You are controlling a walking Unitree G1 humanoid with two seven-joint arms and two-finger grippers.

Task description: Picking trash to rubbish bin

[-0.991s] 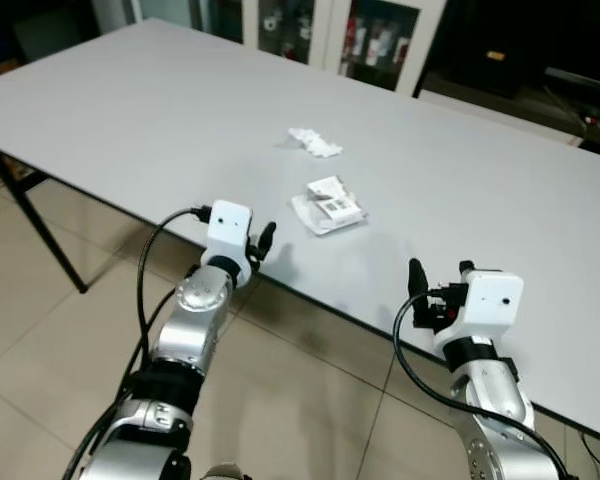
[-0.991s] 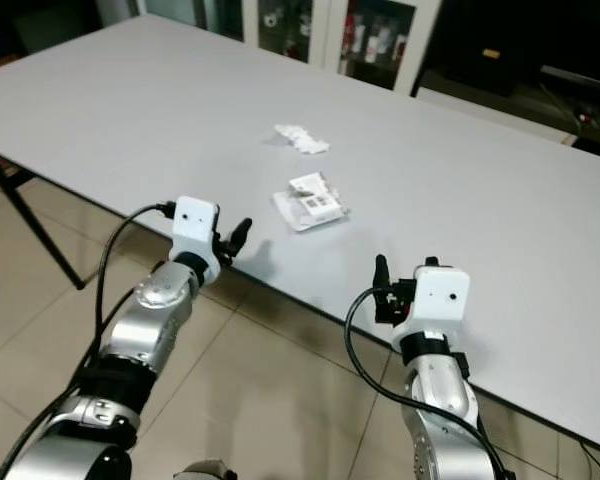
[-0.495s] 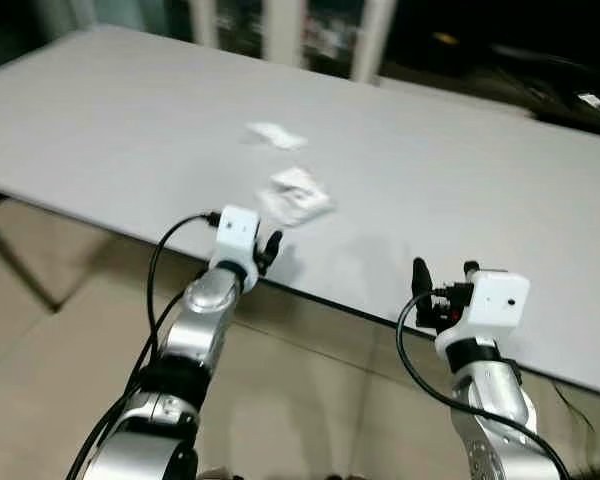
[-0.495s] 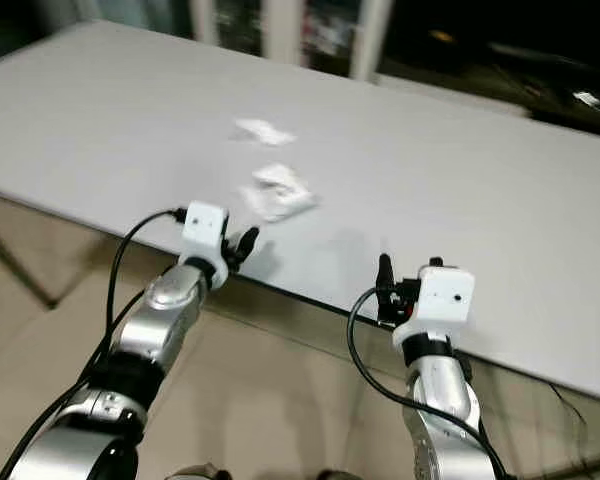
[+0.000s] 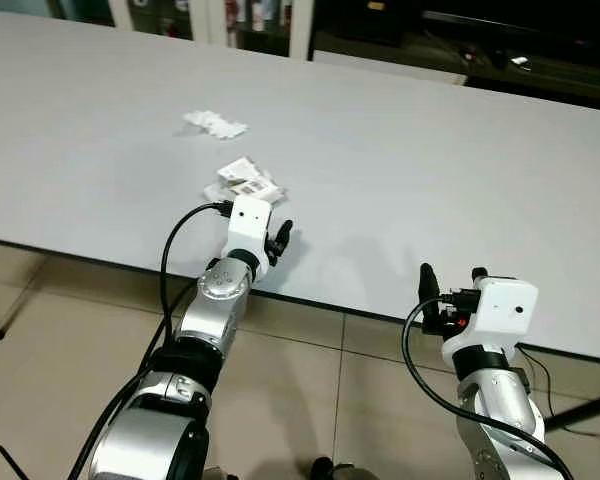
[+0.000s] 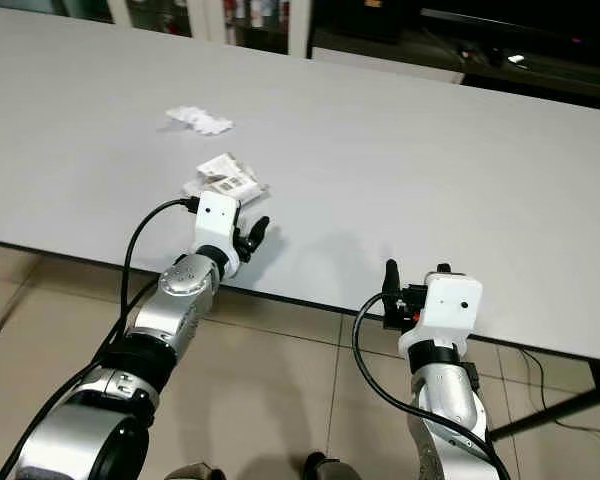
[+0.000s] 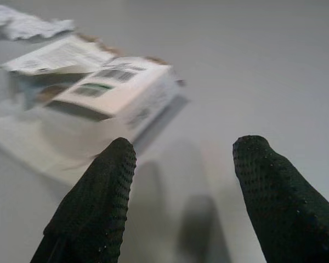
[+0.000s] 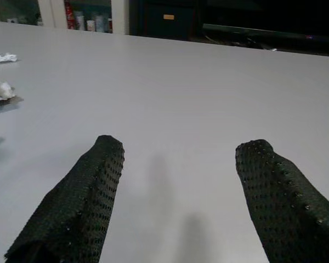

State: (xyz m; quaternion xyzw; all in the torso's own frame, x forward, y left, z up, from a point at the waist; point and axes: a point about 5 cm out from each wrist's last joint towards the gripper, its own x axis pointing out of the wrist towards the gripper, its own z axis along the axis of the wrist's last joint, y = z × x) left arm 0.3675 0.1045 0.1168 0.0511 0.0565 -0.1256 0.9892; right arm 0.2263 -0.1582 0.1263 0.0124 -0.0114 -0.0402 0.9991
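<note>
A torn white packet with a barcode label [image 5: 246,181] lies on the grey table [image 5: 400,150], and a crumpled white tissue [image 5: 214,123] lies farther back to its left. My left gripper [image 5: 278,240] stands open over the table's front edge, just short of the packet [image 7: 107,93], nothing between its fingers [image 7: 98,208]. My right gripper [image 5: 448,292] is open and empty at the front edge, far right of the trash; its fingers [image 8: 82,203] point across bare tabletop.
Beige tiled floor [image 5: 50,330] runs under and in front of the table. Glass-fronted cabinets [image 5: 220,12] and dark furniture [image 5: 500,40] stand behind its far edge. A black table leg [image 5: 580,410] and cables show at lower right.
The camera has swung to the right, so the trash now sits further left in view. My left gripper has come closer to the packet; the right arm has moved too.
</note>
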